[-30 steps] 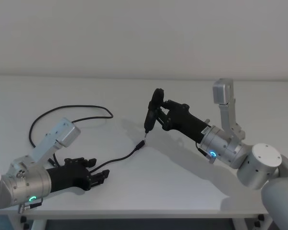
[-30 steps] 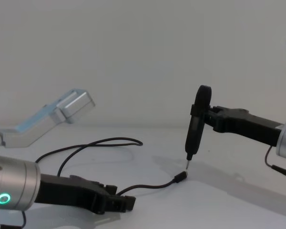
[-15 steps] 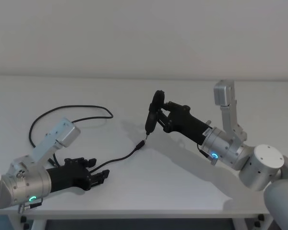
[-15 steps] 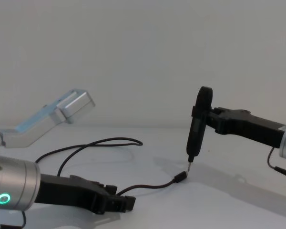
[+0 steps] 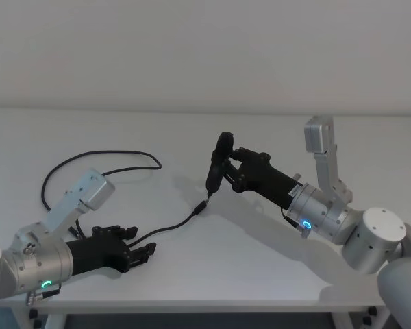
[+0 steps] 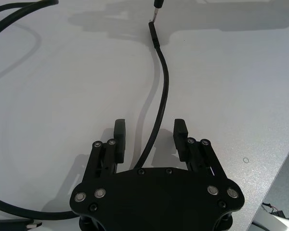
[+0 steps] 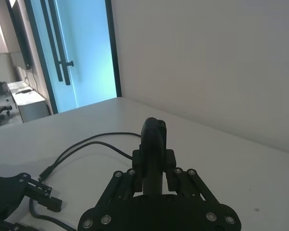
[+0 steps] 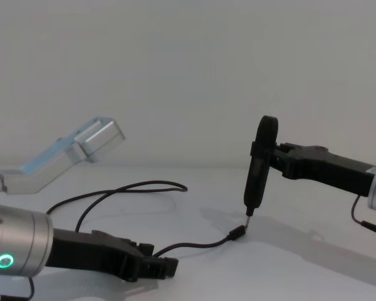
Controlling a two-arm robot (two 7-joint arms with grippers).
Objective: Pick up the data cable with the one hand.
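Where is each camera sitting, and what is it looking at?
Head: high up, looking down at both arms, table and data cable.
Chest: low, looking across; left gripper, right gripper.
Left wrist: over its open fingers, cable between.
Right wrist: behind its shut fingers.
All four views share the cable.

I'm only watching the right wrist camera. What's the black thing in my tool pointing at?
Observer: The black object in the right tool points down, its thin tip close by the data cable's plug.
Operator: Is the other tool holding the cable?
Observer: No. The left tool is open and low over the table, with the cable running between its fingers.
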